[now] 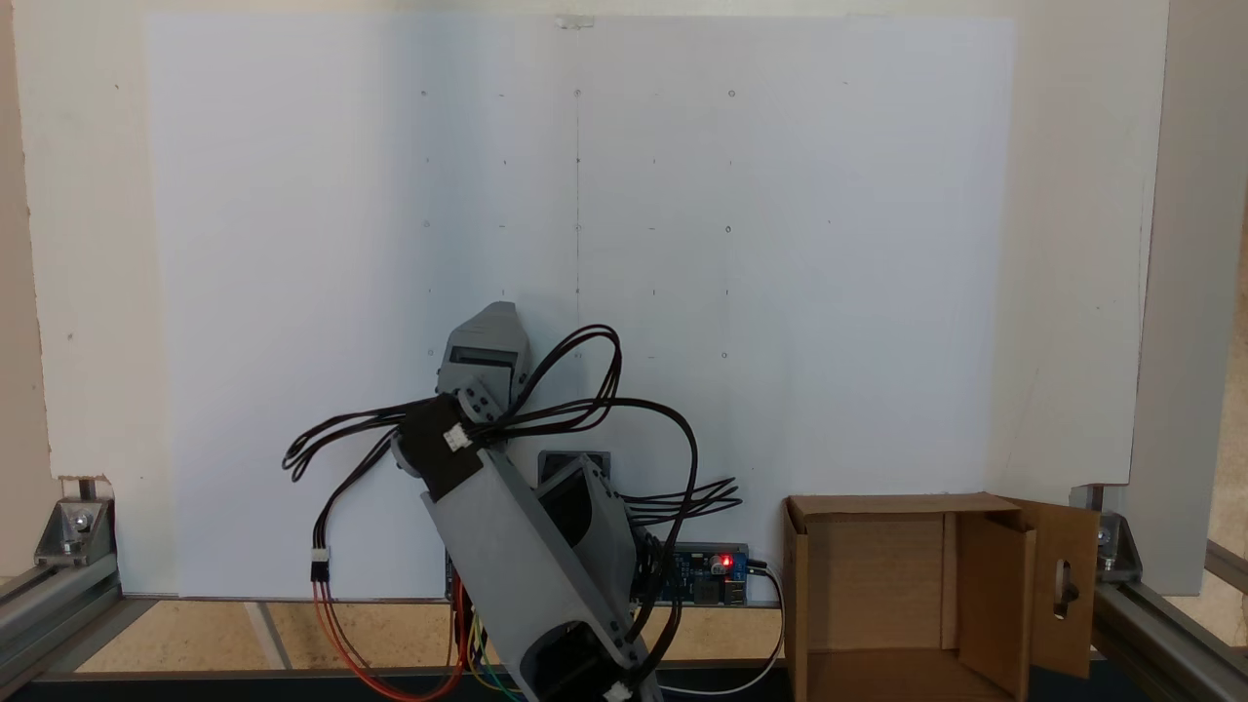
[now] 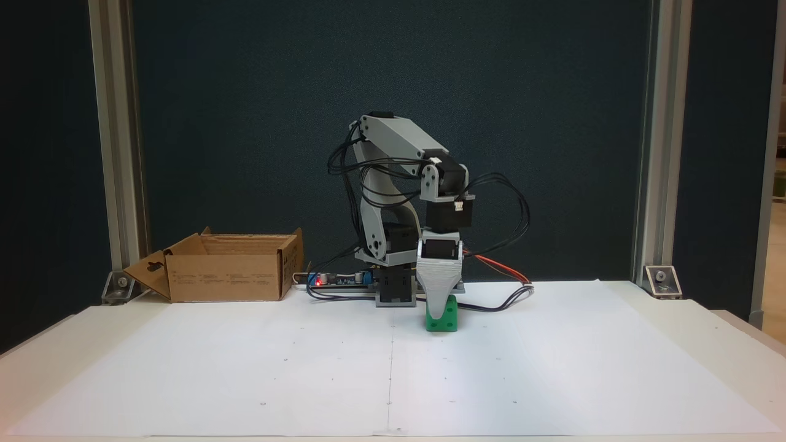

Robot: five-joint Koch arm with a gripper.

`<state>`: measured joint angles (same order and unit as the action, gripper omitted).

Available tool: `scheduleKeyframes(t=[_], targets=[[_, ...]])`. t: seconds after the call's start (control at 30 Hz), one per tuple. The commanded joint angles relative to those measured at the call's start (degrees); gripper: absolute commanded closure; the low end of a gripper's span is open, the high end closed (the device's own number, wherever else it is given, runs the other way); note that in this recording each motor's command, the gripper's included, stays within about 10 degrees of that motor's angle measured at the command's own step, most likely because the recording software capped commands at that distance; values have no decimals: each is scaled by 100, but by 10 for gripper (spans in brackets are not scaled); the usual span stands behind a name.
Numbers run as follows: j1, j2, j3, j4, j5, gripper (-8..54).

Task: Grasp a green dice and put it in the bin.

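Green dice [image 2: 443,316] sits on white paper [image 2: 393,362], right in front of arm base. Gripper [image 2: 437,314] points straight down onto dice; front finger covers part of its face. Other finger hidden behind, so cannot tell if fingers are wide, narrow or squeezing. Box [image 2: 227,276] stands well apart, at left in this fixed view, top open.

Dice looks small, hard, light, smooth. Maybe slippery. Rounded corners, so best to pinch two flat sides, in middle.
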<state>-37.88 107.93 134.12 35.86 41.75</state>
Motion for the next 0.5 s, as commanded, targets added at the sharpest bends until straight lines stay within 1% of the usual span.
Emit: scheduleKeyframes(t=[0.0,0.37,0.47], targets=[[18,-44,-105,-79,431,30],[9,-352,-62,-220,431,43],[0,-466,-53,-290,431,66]])
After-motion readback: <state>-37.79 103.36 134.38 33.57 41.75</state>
